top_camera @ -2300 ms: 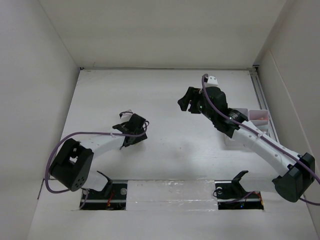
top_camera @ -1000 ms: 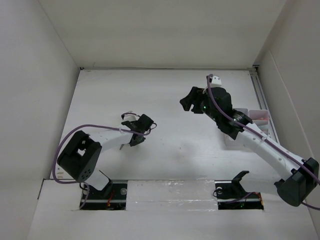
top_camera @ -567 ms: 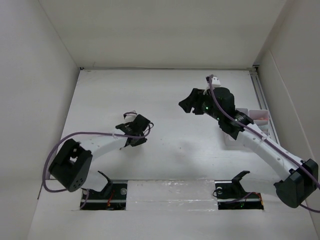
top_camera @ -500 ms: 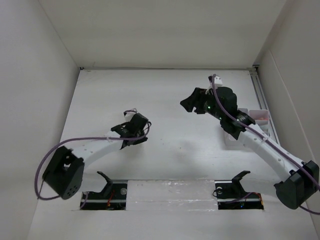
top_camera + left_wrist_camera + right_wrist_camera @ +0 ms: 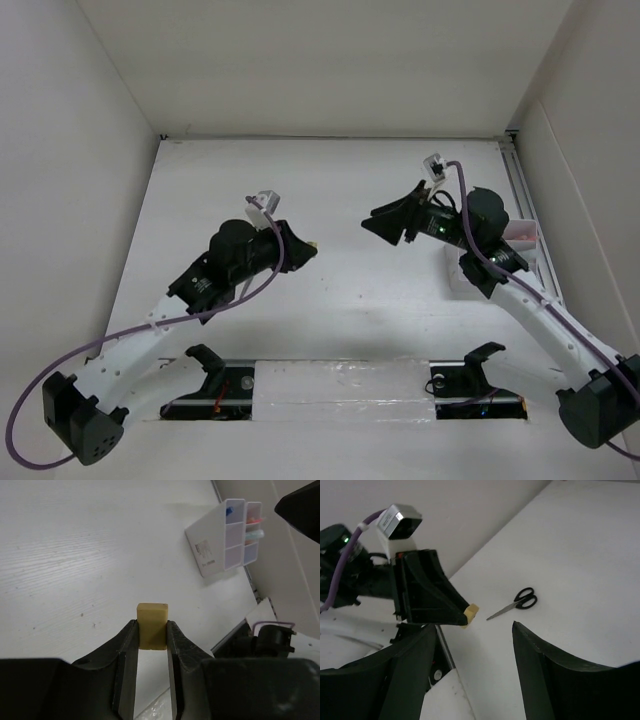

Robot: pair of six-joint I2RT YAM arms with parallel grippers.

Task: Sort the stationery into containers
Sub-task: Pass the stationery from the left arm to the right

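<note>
Yellow rubber: the tiny yellow eraser block (image 5: pixel 152 615) is pinched between the fingers (image 5: pixel 128 642) of the left gripper (image 5: pixel 151 630). The jaws are drawn narrow on its two broad faces, and its upper half is left proud of the tips. It appears to be carried clear of the table (image 5: pixel 75 555).

The block is judged light, slightly yielding and grippy, so a slip is thought unlikely. The flat faces are the hold to be kept.

The divided organiser (image 5: pixel 215 555) is seen at 1 o'clock in the left wrist view, well apart. The right gripper (image 5: pixel 372 220) is spread wide and empty. Black-handled scissors (image 5: pixel 517 602) are noted on the table at 2 o'clock of the eraser in the right wrist view.
</note>
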